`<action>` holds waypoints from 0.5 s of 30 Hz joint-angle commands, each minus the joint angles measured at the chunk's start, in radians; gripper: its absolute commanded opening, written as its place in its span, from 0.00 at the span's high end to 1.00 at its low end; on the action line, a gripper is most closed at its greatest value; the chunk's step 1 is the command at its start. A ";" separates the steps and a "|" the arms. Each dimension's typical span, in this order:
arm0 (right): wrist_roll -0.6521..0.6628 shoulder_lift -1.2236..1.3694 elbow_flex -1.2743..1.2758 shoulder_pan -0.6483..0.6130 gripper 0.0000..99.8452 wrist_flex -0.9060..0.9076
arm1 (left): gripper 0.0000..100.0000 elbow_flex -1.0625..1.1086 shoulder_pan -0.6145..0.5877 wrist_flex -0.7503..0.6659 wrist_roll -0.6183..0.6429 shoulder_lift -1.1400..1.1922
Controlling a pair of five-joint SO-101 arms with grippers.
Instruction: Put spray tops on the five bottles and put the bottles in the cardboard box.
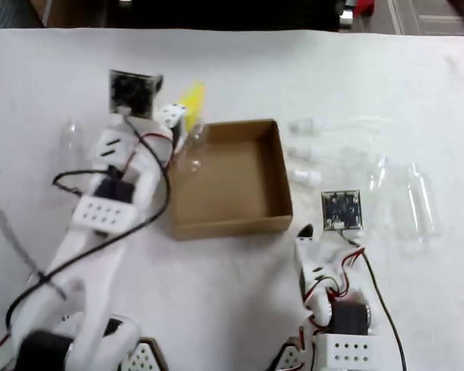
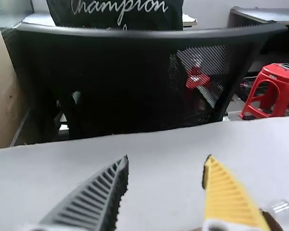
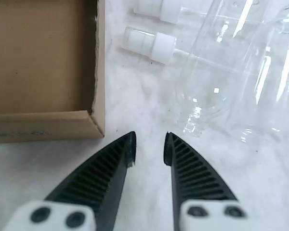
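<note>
- The left gripper (image 2: 166,161) is held released and empty, its grey and yellow fingers spread wide.
- The right gripper (image 3: 149,144) is narrowly parted and empty.
- The cardboard box (image 3: 48,126) corner is seen just ahead of the right gripper; clear bottles (image 3: 216,82) and spray tops (image 3: 151,43) lie beyond.

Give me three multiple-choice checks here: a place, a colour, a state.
1. The spray tops lie: A on the table beside the cardboard box; B inside the box; C on the floor.
2. The fingers of the left gripper are: A both black; B one grey, one yellow; C both white.
3. The cardboard box is: A taped shut; B packed full; C open, with one bottle in it.
Answers: 1 A, they lie on the white surface outside the box's wall; 2 B, the left wrist view shows both colours; 3 C, a clear bottle is at its back left corner.
</note>
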 commanded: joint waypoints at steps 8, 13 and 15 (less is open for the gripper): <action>0.011 -0.010 0.011 -0.007 0.91 -0.002 | 0.90 -0.126 -0.185 0.465 -0.020 -0.467; 0.011 -0.008 0.011 -0.007 0.91 -0.001 | 0.97 -0.135 -0.255 0.606 -0.114 -0.590; 0.011 -0.008 0.011 -0.007 0.91 0.002 | 0.97 -0.135 -0.278 0.667 -0.157 -0.621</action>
